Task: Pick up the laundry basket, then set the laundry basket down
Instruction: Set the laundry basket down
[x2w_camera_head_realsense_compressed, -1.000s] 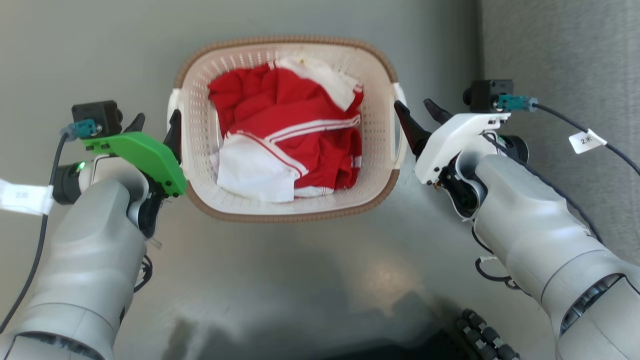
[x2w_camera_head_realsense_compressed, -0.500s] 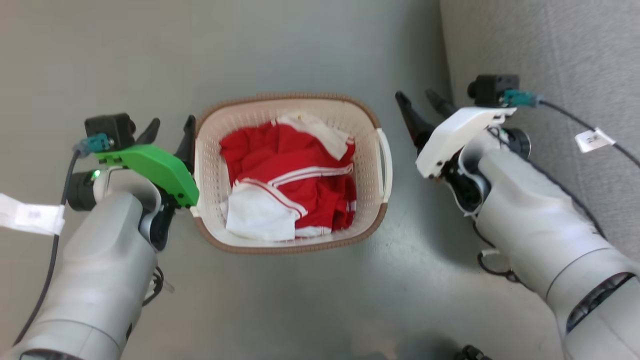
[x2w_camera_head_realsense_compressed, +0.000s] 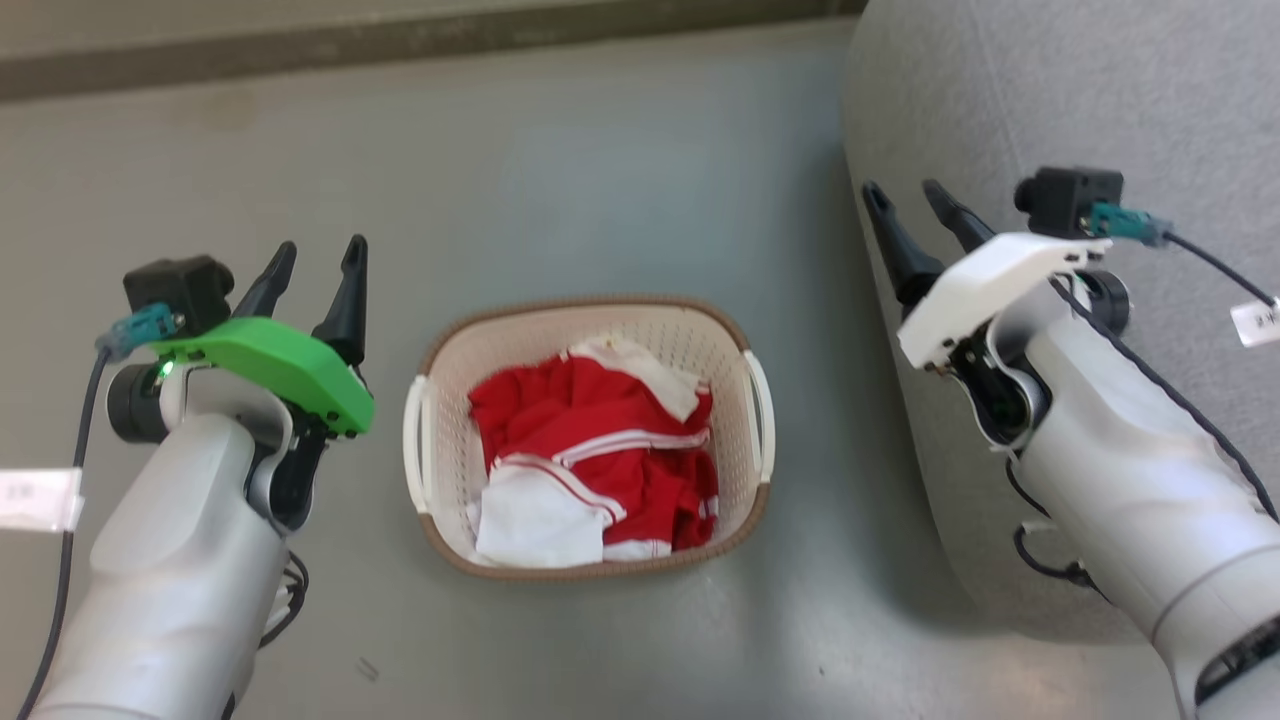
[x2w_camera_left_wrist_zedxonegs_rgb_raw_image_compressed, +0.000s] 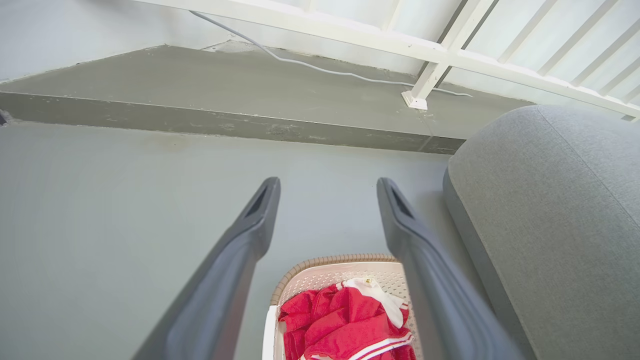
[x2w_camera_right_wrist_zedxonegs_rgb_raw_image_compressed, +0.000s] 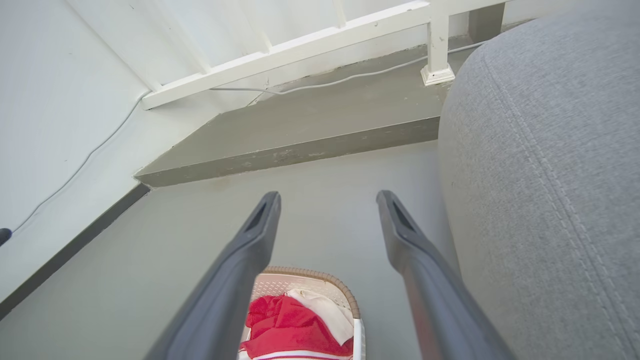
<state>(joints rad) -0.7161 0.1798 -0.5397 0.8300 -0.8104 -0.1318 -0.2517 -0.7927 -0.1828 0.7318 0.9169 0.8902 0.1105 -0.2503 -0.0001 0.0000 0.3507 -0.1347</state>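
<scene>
The laundry basket (x2w_camera_head_realsense_compressed: 590, 312) stands on the grey floor at the middle of the head view, cream-white and perforated with a brown rim and white side handles. Red and white clothes (x2w_camera_head_realsense_compressed: 600, 460) lie inside it. My left gripper (x2w_camera_head_realsense_compressed: 318, 255) hangs open, up and to the left of the basket, holding nothing. My right gripper (x2w_camera_head_realsense_compressed: 910, 200) is open too, well to the right and raised, over the grey cushion. In the left wrist view the basket (x2w_camera_left_wrist_zedxonegs_rgb_raw_image_compressed: 320, 262) shows low between my open fingers (x2w_camera_left_wrist_zedxonegs_rgb_raw_image_compressed: 260, 210). The right wrist view has the basket (x2w_camera_right_wrist_zedxonegs_rgb_raw_image_compressed: 320, 274) at the bottom.
A large grey upholstered cushion (x2w_camera_head_realsense_compressed: 1050, 120) fills the right side, close to the basket's right handle. A low grey step (x2w_camera_left_wrist_zedxonegs_rgb_raw_image_compressed: 225, 127) and a white railing (x2w_camera_left_wrist_zedxonegs_rgb_raw_image_compressed: 430, 55) with a cable lie beyond. Bare floor (x2w_camera_head_realsense_compressed: 600, 180) stretches ahead of the basket.
Both grippers have come away from the basket's handles and risen. The head view has pulled back, so the basket looks smaller and lower, standing on the floor.
</scene>
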